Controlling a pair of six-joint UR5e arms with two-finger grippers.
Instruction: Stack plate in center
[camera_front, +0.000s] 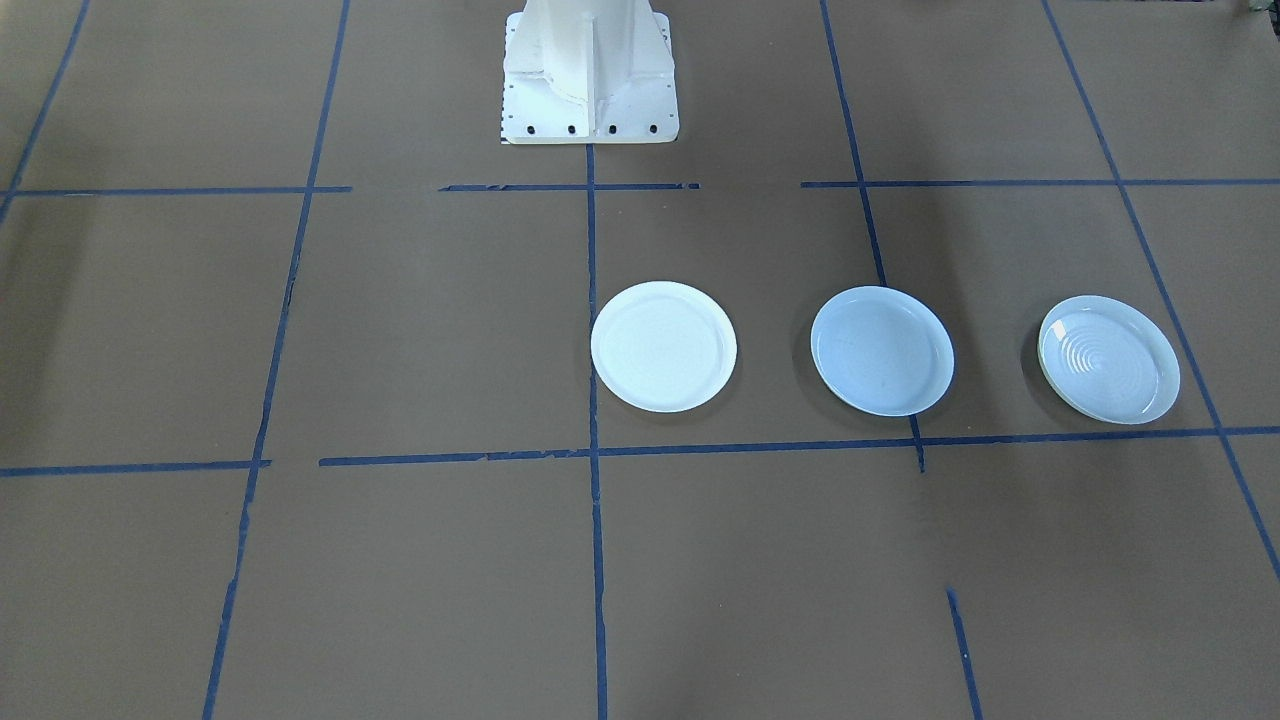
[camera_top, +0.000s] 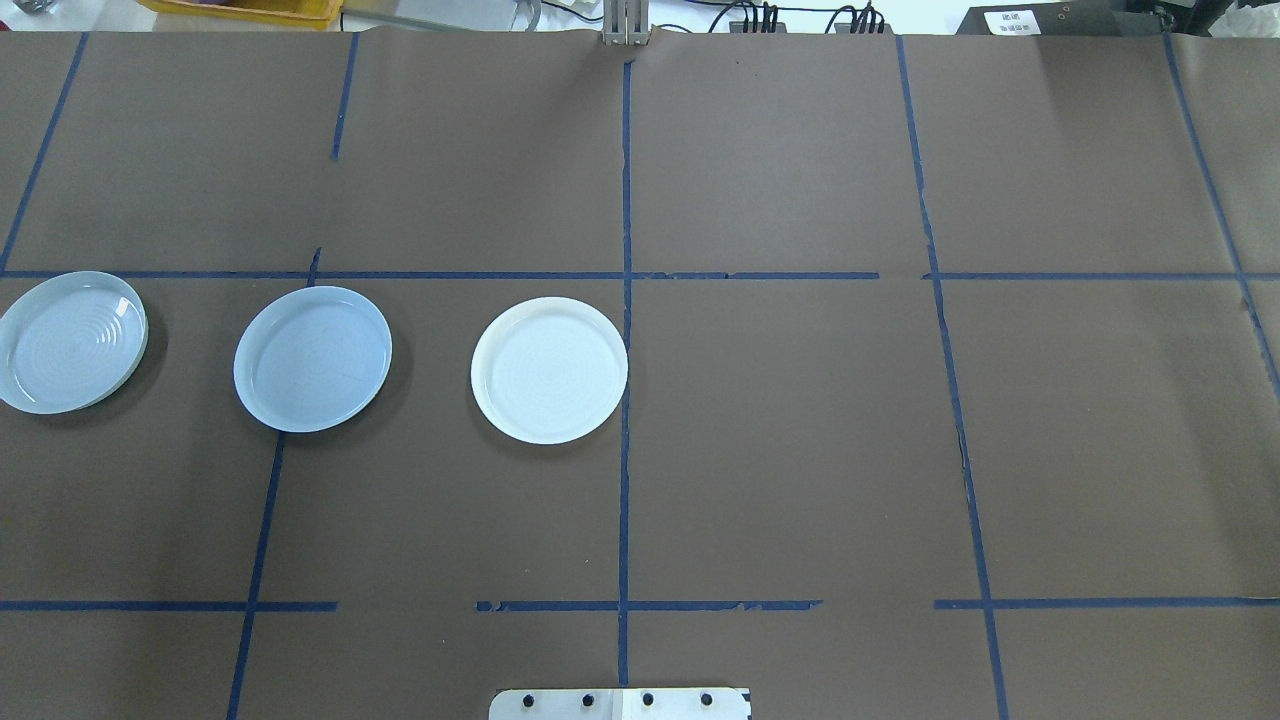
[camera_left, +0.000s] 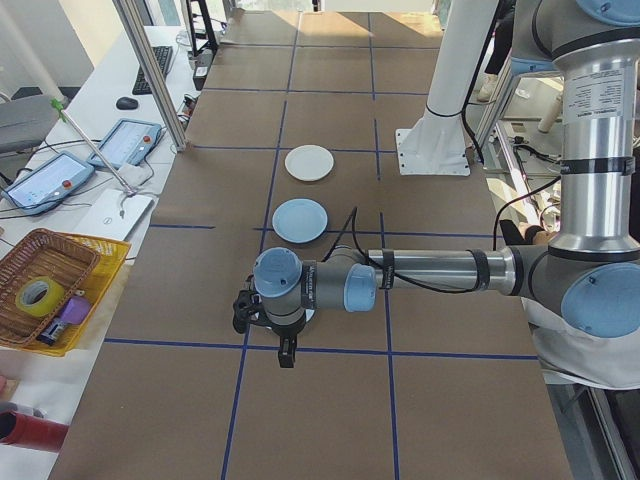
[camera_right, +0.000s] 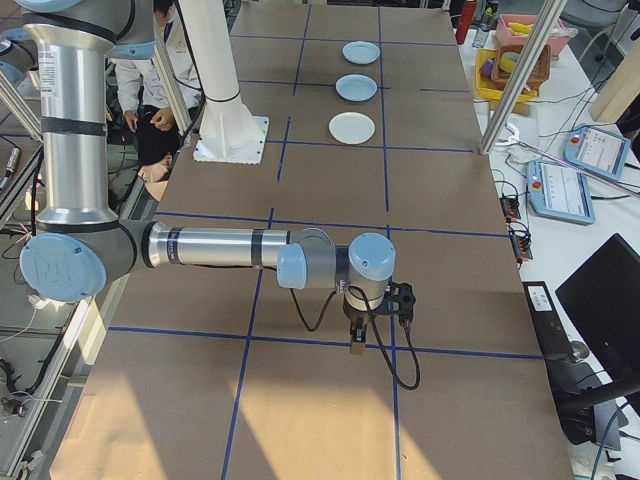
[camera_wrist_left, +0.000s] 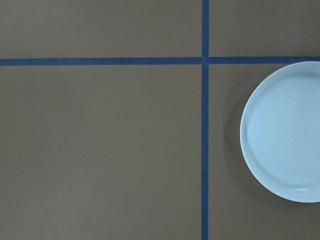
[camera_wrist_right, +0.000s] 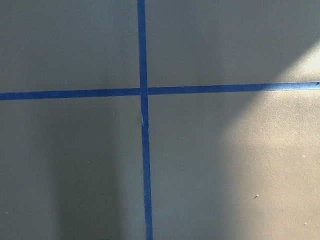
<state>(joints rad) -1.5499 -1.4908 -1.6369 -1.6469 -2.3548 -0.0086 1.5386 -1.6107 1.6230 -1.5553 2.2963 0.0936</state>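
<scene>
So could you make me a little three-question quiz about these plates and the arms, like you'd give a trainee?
1. How many plates lie on the table?
2. True or false: the pale bluish plate lies between the ringed plate and the white plate.
3. Are any plates stacked yet: (a) yes, two, (b) yes, all, (c) none?

Key: 1. Three. 2. True. 3. (c); each lies apart on the paper, and neither the left tool nor the right tool holds a plate.
</scene>
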